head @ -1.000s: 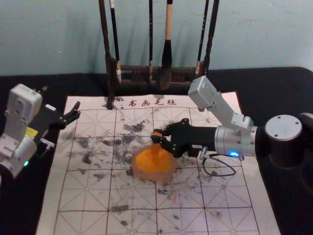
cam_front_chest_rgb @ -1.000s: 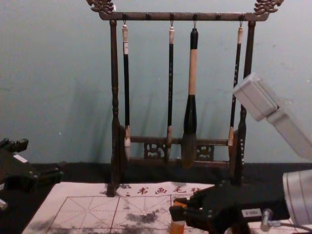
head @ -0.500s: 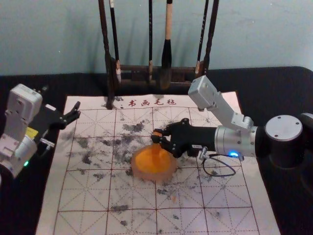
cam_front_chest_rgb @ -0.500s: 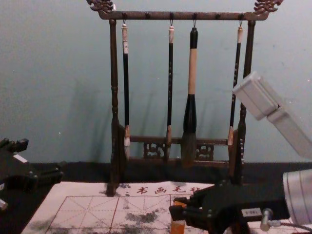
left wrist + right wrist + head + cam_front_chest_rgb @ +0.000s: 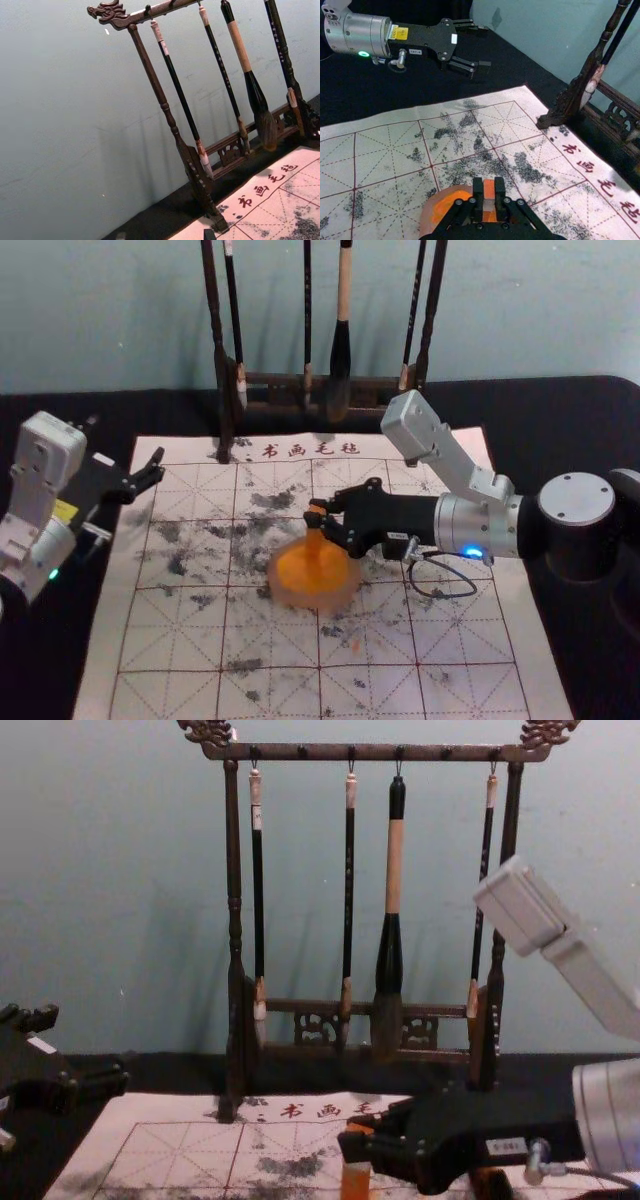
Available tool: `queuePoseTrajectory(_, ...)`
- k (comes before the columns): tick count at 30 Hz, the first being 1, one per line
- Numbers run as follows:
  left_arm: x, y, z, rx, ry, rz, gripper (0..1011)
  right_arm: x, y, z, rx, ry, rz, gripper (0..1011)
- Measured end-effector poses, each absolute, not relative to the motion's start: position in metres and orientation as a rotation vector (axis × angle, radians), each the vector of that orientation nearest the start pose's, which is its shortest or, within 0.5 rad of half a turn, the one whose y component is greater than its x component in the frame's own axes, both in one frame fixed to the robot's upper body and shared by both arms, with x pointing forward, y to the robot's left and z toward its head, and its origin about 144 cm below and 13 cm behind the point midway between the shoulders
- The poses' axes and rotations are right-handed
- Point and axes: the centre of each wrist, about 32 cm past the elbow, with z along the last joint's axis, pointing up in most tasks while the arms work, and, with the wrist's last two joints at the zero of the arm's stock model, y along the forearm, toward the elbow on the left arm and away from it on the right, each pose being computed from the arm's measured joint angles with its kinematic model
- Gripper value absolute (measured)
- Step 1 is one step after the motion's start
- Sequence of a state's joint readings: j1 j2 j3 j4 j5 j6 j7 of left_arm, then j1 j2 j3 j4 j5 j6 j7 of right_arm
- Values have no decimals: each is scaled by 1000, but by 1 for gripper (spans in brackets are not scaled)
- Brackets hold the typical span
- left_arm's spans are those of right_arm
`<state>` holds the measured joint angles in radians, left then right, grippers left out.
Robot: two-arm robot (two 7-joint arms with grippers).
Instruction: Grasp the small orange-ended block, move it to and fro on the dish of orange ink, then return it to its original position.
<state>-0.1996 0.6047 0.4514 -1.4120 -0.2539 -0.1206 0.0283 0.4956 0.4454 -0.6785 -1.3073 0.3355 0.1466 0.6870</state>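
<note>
My right gripper is over the back part of the dish of orange ink, shut on the small orange-ended block. The block stands upright, its lower end over or in the ink; contact is hard to tell. In the right wrist view the block is pinched between the fingertips of the right gripper, with the dish beneath. The chest view has the block below the right gripper. My left gripper is parked at the mat's back left corner, fingers apart.
An ink-stained calligraphy mat with a printed grid lies under the dish. Behind it stands a dark wooden rack with several hanging brushes, including a thick one. Black cloth surrounds the mat.
My right gripper and the block have shifted slightly to the left and a little up in the head view. The dish and the left arm have stayed still.
</note>
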Motion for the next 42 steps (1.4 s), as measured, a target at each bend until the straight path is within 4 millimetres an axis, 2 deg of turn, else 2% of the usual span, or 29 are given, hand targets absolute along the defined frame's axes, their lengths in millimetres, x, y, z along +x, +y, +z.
queuePoseTrajectory(42,489,310,1140,304,-285,1248,1001,542,-229,1181,-415,-42,-397,131)
